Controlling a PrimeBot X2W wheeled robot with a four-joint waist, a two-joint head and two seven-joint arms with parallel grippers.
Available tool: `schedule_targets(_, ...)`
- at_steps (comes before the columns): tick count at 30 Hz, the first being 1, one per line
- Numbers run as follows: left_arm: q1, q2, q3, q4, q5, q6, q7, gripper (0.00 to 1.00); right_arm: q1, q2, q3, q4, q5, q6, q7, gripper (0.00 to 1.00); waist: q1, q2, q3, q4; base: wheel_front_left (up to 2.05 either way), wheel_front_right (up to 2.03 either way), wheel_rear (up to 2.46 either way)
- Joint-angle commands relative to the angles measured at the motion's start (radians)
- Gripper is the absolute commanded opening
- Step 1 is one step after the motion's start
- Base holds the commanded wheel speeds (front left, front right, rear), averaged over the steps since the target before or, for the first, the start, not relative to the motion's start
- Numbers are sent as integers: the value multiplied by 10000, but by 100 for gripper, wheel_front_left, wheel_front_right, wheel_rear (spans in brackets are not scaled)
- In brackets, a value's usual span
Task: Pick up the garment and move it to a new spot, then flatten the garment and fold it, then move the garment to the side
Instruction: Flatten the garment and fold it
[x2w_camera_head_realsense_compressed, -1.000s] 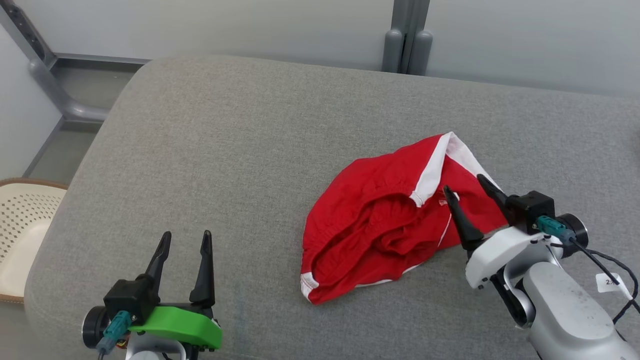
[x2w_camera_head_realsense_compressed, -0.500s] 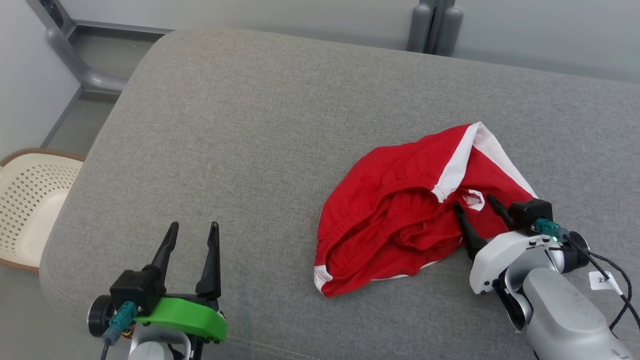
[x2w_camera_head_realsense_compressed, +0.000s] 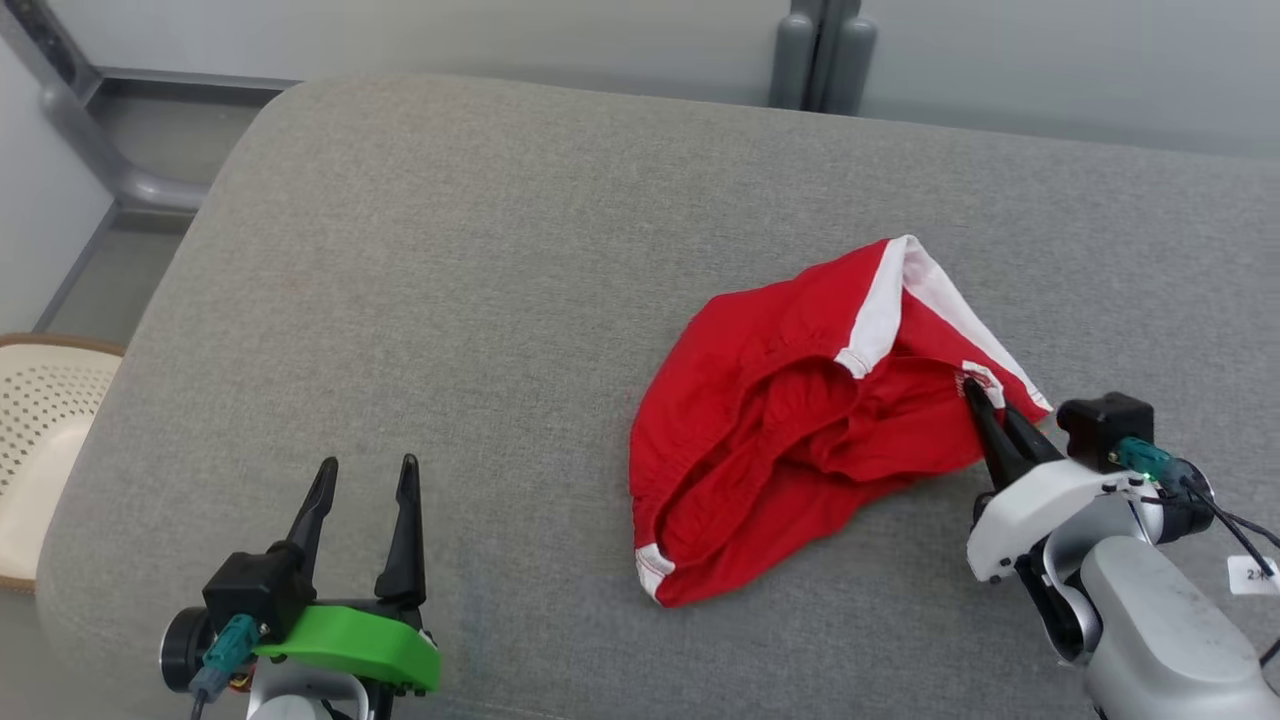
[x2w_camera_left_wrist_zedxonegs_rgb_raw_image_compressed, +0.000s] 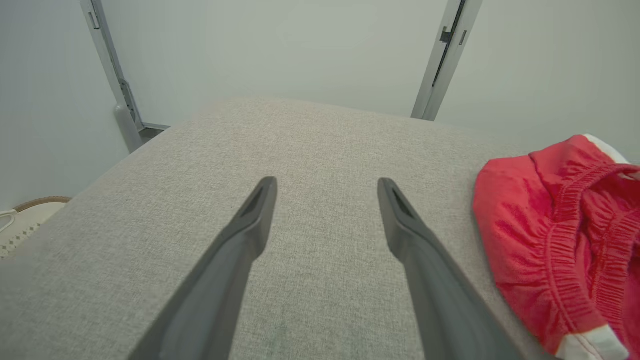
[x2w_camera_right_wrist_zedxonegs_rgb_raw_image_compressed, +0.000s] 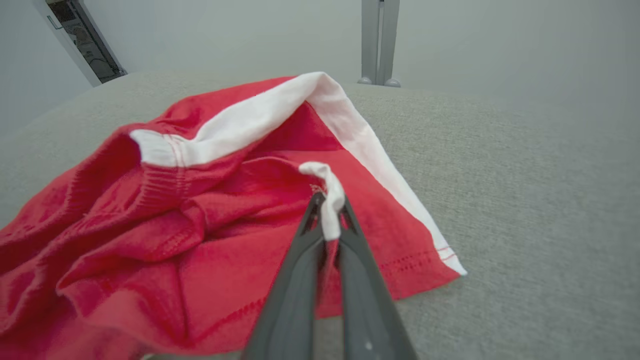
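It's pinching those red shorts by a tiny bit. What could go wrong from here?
The right end effector is shut on only a thin white-edged fold of the red shorts, so the cloth may slip free when lifted. The shorts lie bunched, so they might come up twisted, harder to flatten.

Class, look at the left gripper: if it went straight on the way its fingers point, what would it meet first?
Probably bare grey cushion: the open left gripper points along it toward the pale wall, and the red shorts lie to its right, outside that line.
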Motion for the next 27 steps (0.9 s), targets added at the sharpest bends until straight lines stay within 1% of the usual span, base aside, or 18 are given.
schedule_targets(1, 121, 5, 5, 24, -34, -20, -28, 100, 391, -96, -144, -280, -38, -16, -27, 0, 0, 0, -280, -552, 0, 0, 0)
schedule_targets(5, 212, 7, -67, -5, -125, -16, -28, 100, 1265, -310, -586, -1042, 196, -16, -28, 0, 0, 0, -422, -1016, 0, 0, 0)
schedule_targets(10, 254, 9, -100, -57, -165, 50, -28, 100, 2470, -494, -1333, -1832, 428, -16, 44, 0, 0, 0, -487, -1355, 0, 0, 0)
schedule_targets(12, 292, 9, -47, -76, -148, 61, -28, 100, 2958, -478, -1702, -2165, 493, -16, 184, 0, 0, 0, -490, -1459, 0, 0, 0)
schedule_targets(15, 360, 10, 8, -92, -99, 58, -28, 100, 3603, -235, -2167, -2637, 665, -16, 510, 0, 0, 0, -473, -1603, 0, 0, 0)
schedule_targets(16, 351, 8, 3, -91, -91, 56, -28, 100, 3729, -232, -2270, -2776, 623, -16, 562, 28, 0, 0, -464, -1622, 0, 0, 0)
schedule_targets(17, 345, 8, -3, -89, -84, 53, -28, 100, 3827, -197, -2380, -2914, 540, -16, 598, 100, 0, 0, -457, -1653, 0, 0, 0)
schedule_targets(20, 319, 10, 2, -72, -69, 47, -28, 100, 3962, -22, -2603, -3305, 290, -15, 564, 100, 0, 0, -466, -1719, 0, 0, 0)
schedule_targets(27, 339, 9, 91, -32, 68, 26, -28, 100, 3952, 312, -2929, -4301, -726, -16, 207, 100, 0, 0, -697, -1789, 0, 0, 0)
